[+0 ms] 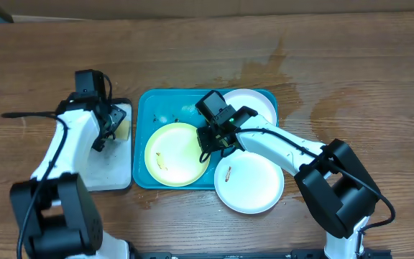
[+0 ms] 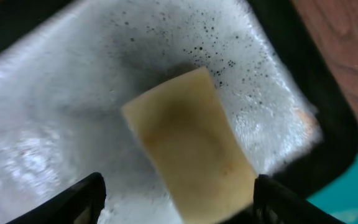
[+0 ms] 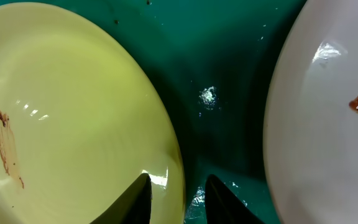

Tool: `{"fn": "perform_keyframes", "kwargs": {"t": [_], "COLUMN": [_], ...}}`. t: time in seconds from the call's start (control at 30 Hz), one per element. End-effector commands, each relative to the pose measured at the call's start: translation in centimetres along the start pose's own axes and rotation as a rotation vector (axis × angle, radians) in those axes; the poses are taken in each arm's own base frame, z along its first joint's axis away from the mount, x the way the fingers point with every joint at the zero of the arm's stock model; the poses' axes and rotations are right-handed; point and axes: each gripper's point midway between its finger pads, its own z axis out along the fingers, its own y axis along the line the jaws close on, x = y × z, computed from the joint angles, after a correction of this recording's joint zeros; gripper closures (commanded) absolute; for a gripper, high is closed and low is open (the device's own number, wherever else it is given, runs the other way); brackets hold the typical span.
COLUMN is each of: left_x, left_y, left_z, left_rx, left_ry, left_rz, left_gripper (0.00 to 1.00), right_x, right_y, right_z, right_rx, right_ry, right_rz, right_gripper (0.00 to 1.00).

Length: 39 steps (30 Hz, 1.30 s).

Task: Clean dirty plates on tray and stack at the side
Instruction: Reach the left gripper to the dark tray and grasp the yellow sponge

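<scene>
Over the small white tray point(image 2: 55, 93), the left gripper point(image 2: 182, 200) sits with jaws apart, 1 finger on each side of the yellow sponge point(image 2: 188, 149), not yet pinching it. Right gripper point(image 3: 176, 199) is low in the teal tray point(image 3: 222, 62), jaws slightly apart astride the right rim of the yellow plate point(image 3: 73, 112), with no clamp visible. None of the 3 plates is stacked. The yellow 1 lies flat in the tray, smeared. The smeared white plate point(image 3: 319, 124) overhangs the tray's near right corner. The other white plate point(image 1: 254, 104) is in the far right corner. Step looks like setup for wiping plate 1. Next move calls for closing on the sponge, lifting it clear, pinching the yellow rim firmly, then bringing the sponge across.
</scene>
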Motion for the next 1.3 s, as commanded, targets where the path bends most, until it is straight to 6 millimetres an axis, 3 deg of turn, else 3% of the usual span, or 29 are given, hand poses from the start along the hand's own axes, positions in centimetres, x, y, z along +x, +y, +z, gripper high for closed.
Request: {"fn": "perform_keyframes", "kwargs": {"t": [0.0,0.13,0.23,0.37,0.47,0.5,0.57,0.67,0.73,0.9,1.1,1.2,1.27], "left_x": [0.8,1.2,1.1,-0.9,-2.3,-2.7,-3.2,-3.0,-2.7,0.1,2.1,2.5,2.6], "left_y": [0.4,0.1,-0.1,-0.8,-2.0,-2.3,-2.7,-2.6,-2.2,-2.5,-1.2,-0.7,-0.6], "left_z": [2.5,4.8,6.0,5.3,3.9,3.4,2.8,2.5,2.5,2.5,3.6,4.3,4.5], "left_rx": [-0.037,-0.051,-0.048,-0.015,0.013,0.018,0.025,0.015,0.006,0.083,0.074,0.067,0.068], "left_ry": [0.037,0.047,0.046,-0.001,-0.037,-0.046,-0.058,-0.046,-0.026,0.098,0.161,0.159,0.157], "left_rz": [-0.02,-0.015,0.029,0.212,0.402,0.457,0.544,0.618,0.62,0.619,0.558,0.559,0.559], "left_gripper": [0.22,0.26,0.42,0.58,0.79,0.8,0.73,0.31,0.19,0.16,0.19,0.24,0.34], "right_x": [-0.1,-0.1,-0.1,-0.1,-0.1,-0.1,-0.1,-0.1,-0.1,-0.1,-0.1,-0.1,-0.1], "right_y": [-0.1,-0.1,-0.1,-0.1,-0.1,-0.1,-0.1,-0.1,-0.1,-0.1,-0.1,-0.1,-0.1], "right_z": [0.1,0.1,0.1,0.1,0.1,0.1,0.1,0.1,0.1,0.1,0.1,0.1,0.1], "right_rx": [0.007,0.007,0.007,0.007,0.007,0.007,0.007,0.008,0.007,0.007,0.007,0.008,0.008], "right_ry": [-0.006,-0.006,-0.006,-0.006,-0.006,-0.006,-0.006,-0.005,-0.005,-0.005,-0.005,-0.004,-0.005], "right_rz": [0.0,0.0,0.0,0.0,0.0,0.001,0.001,0.001,0.001,0.0,0.0,0.0,0.001], "right_gripper": [0.7,0.69,0.69,0.68,0.68,0.68,0.68,0.65,0.64,0.64,0.63,0.63,0.63]}}
